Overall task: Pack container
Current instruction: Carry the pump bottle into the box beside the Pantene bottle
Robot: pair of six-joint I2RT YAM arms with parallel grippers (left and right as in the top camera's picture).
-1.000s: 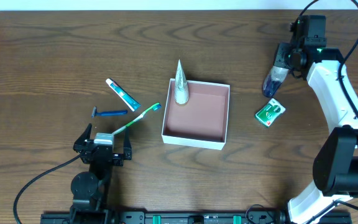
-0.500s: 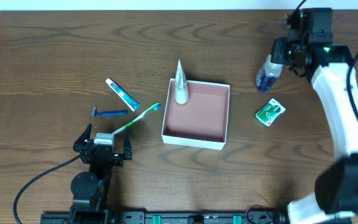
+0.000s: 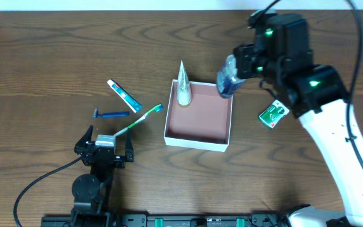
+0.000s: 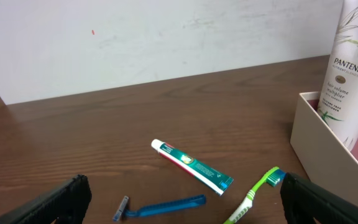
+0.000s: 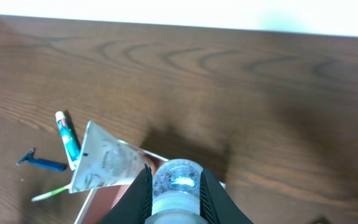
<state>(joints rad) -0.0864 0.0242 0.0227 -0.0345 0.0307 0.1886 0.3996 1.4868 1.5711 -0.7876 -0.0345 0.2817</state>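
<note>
Fingers (image 5: 139, 194) of the right gripper (image 3: 237, 66) are pinching a small bottle (image 3: 227, 78); I am seeing its base cut off at the wrist. Having come leftward, it is hovering over the far right corner of the container (image 3: 194, 143). Left of the container, the left gripper (image 3: 106, 146) is gaping wide. Only its wrist view is showing the Pantene label on the tube (image 4: 353, 68).
</note>
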